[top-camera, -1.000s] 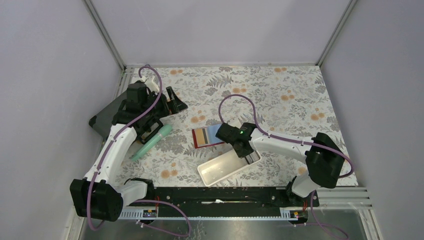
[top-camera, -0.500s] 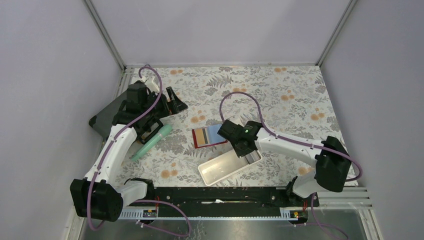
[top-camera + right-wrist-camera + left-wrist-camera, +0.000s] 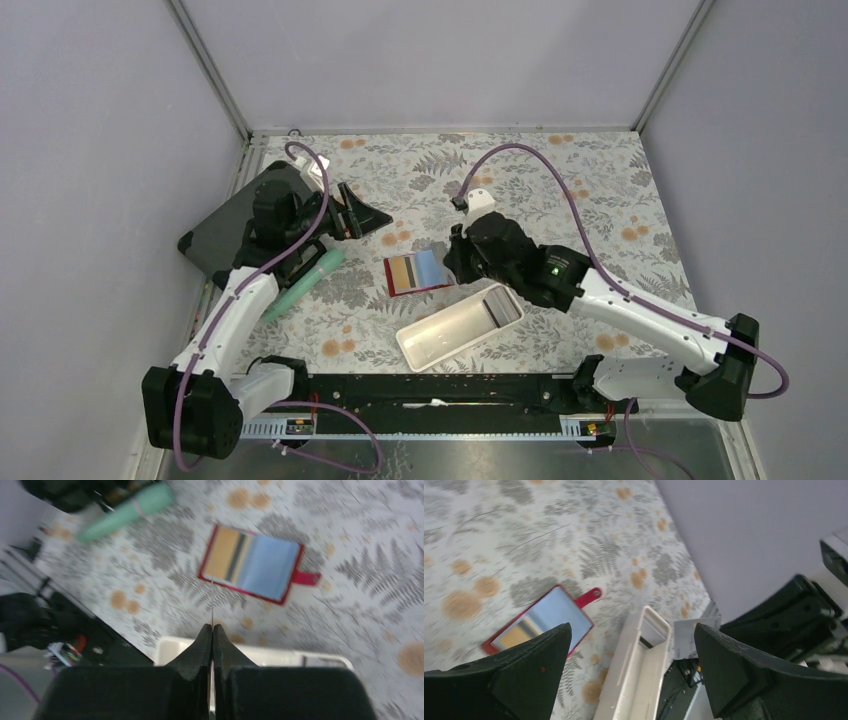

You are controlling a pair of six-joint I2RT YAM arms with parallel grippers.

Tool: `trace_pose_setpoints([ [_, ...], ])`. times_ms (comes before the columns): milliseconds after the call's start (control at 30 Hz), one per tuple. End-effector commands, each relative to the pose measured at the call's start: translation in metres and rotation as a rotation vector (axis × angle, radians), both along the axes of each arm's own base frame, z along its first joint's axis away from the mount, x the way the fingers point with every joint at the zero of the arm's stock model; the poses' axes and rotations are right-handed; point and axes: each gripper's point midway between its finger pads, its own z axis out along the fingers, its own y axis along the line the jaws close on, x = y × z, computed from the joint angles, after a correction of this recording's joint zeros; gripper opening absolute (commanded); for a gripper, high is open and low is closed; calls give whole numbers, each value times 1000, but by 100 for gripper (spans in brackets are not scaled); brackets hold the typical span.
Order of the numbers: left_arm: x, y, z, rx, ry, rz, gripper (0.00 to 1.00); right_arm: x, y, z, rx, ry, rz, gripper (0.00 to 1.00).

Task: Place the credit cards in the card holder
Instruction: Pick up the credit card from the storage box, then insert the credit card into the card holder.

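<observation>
Right gripper (image 3: 212, 630) clamped on light credit card (image 3: 691, 637), edge-on so we can slide it into slot; we hover just right of red card holder (image 3: 418, 272), lying open mid-table beside white tray (image 3: 440, 338). Left gripper (image 3: 632, 630) spread wide, empty, moving at left of table, out of way.

wallet (image 3: 418, 273): red, leather-like, matt. cards (image 3: 432, 265) in it: smooth plastic. tray (image 3: 440, 338) beside wallet: white smooth plastic. separate card (image 3: 689, 639) near wallet: thin, probably plastic. tablecloth (image 3: 560, 190) under wallet: printed, matt.
</observation>
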Motion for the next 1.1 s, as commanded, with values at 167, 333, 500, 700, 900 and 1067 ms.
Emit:
trace_pose_setpoints([
  [167,-73,-39,97,-334,-359,-434,99,-6,74,121,661,-255,205,0],
  [333,-90,-39,110,-407,-383,-515,99,-14,74,141,781,-275,233,0],
  [500,-99,-41,114,-436,-361,-580,88,-14,65,148,829,-286,215,0],
  [700,-104,-46,112,-425,-351,-617,62,-13,56,159,854,-311,204,0],
  [900,-103,-49,108,-412,-335,-623,37,-11,54,162,865,-311,205,0],
  [1067,-103,-50,108,-409,-335,-628,17,-9,55,159,865,-294,211,0],
])
